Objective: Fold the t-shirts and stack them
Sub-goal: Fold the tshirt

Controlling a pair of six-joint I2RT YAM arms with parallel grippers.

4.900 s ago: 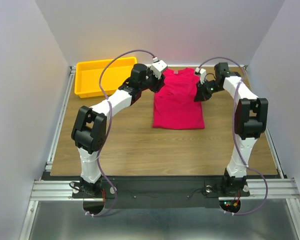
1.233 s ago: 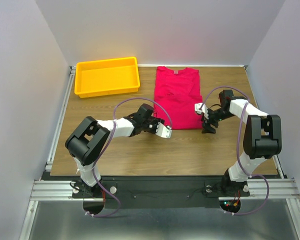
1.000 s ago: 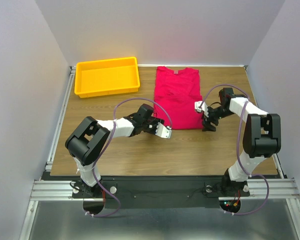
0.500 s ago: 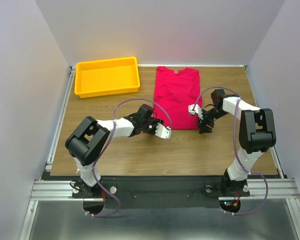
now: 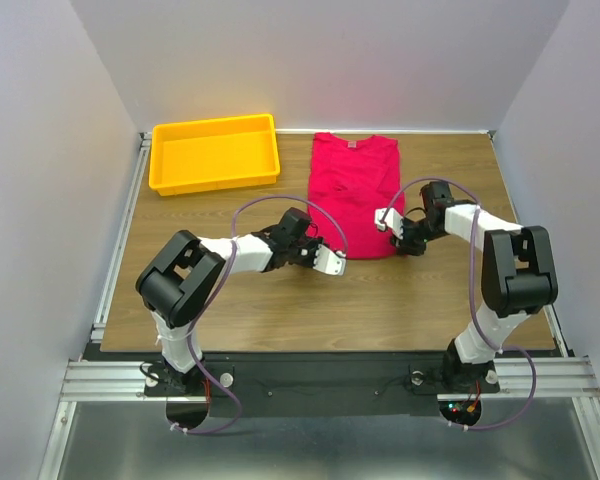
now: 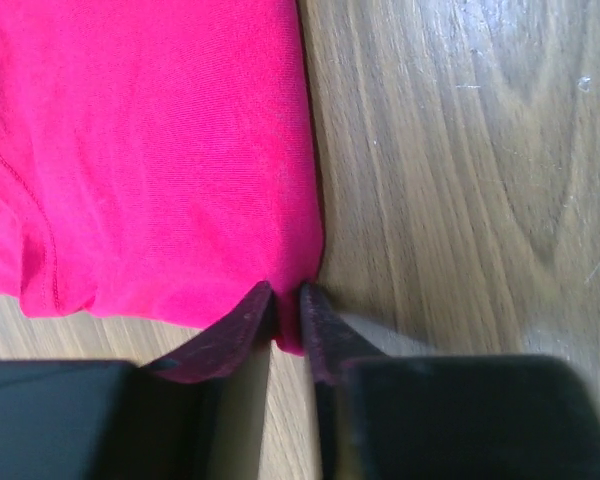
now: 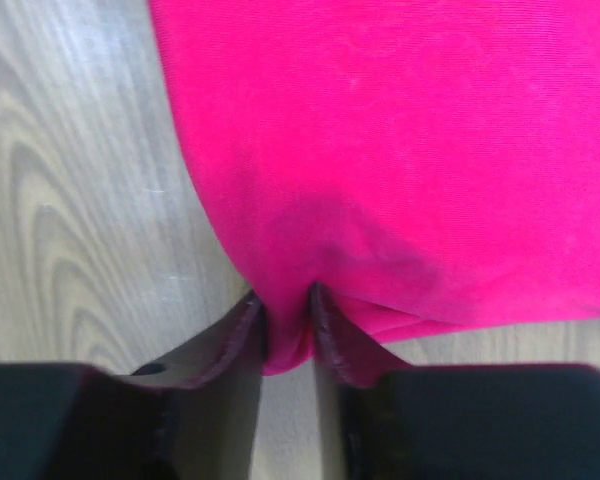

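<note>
One crimson-pink t-shirt (image 5: pixel 355 190) lies flat at the back middle of the table, sleeves folded in, neck at the far end. My left gripper (image 5: pixel 318 251) is at its near left corner. In the left wrist view the gripper (image 6: pixel 287 312) is shut on that corner of the t-shirt (image 6: pixel 150 150). My right gripper (image 5: pixel 400 243) is at the near right corner. In the right wrist view the gripper (image 7: pixel 288 325) is closing on a pinch of the t-shirt's (image 7: pixel 400 130) hem, low on the wood.
A yellow plastic tray (image 5: pixel 158 160) stands at the back left with nothing in it. Bare wooden table (image 5: pixel 310 310) lies in front of the shirt. Grey walls close in the back and both sides.
Both arms have come from the shirt's far end to its near corners. In the last second my right gripper moved left onto the near right corner and began to close on it.
</note>
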